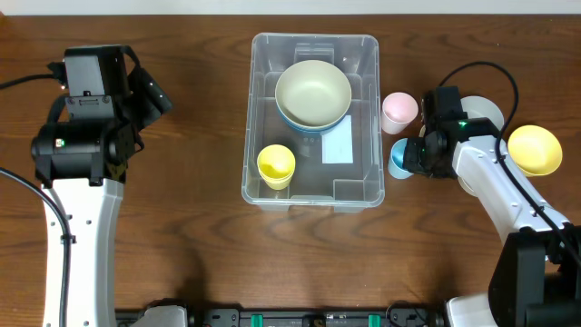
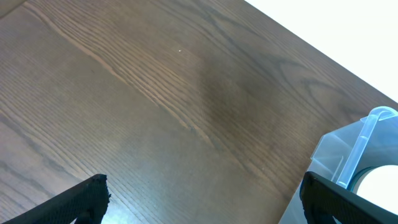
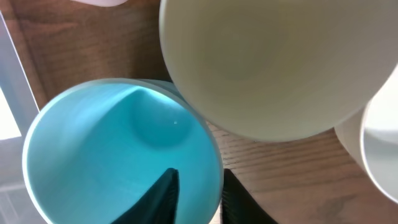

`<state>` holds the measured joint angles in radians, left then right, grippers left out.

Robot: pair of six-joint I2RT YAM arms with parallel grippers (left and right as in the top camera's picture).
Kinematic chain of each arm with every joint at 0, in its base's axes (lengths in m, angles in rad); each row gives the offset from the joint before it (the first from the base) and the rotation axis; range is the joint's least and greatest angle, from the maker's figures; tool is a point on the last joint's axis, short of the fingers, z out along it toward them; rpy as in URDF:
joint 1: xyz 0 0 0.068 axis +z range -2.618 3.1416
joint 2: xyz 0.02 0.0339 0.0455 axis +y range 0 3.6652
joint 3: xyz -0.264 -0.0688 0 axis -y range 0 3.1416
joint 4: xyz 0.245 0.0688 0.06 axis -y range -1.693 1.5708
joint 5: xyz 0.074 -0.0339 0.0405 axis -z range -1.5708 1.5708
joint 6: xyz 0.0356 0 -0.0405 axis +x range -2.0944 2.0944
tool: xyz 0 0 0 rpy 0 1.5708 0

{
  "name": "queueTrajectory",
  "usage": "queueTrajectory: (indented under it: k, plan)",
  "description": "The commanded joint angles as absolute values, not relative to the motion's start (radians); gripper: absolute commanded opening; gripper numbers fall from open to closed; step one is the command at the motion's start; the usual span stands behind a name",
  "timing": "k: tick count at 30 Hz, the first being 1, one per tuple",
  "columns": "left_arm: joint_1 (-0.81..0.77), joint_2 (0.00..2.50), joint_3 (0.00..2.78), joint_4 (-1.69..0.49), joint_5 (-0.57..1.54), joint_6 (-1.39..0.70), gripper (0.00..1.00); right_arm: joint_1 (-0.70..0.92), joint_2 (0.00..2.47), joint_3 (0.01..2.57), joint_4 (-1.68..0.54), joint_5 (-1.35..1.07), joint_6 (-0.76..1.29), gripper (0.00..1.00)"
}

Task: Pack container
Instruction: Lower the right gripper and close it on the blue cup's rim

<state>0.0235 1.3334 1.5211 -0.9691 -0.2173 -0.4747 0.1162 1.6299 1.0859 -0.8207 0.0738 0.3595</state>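
Note:
The container (image 1: 313,40), a clear bin, stands mid-table holding a cream bowl (image 1: 313,91) stacked on a blue one, and a yellow cup (image 1: 276,166). To its right sits a blue cup (image 1: 398,160) (image 3: 106,137). My right gripper (image 1: 413,154) (image 3: 199,186) straddles that cup's near wall, one finger inside and one outside, close together. Whether they pinch the wall is unclear. My left gripper (image 1: 154,95) (image 2: 202,199) is open and empty over bare wood left of the container (image 2: 348,149).
A pink cup (image 1: 399,111) stands just behind the blue one. A white bowl (image 1: 486,111) and a yellow bowl (image 1: 534,150) sit at the far right. In the right wrist view, a pale cup (image 3: 280,62) overlaps the blue cup's rim.

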Motion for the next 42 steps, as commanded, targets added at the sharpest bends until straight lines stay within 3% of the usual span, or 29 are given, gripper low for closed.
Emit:
queueTrajectory:
  k: [1,11,28,42]
  plan:
    - [0.027,1.338,1.533,-0.971,-0.233,-0.477,0.98,0.110,1.646,1.077,-0.818,0.070,0.370,0.17]
    - [0.027,1.338,1.533,-0.971,-0.233,-0.476,0.98,0.110,1.646,1.077,-0.833,0.070,0.369,0.02]
    - [0.027,1.338,1.533,-0.971,-0.233,-0.477,0.98,0.111,1.610,1.079,-0.910,0.071,0.331,0.01]
    - [0.027,1.338,1.533,-0.971,-0.233,-0.476,0.98,0.112,1.297,1.079,-1.055,0.071,0.332,0.01]
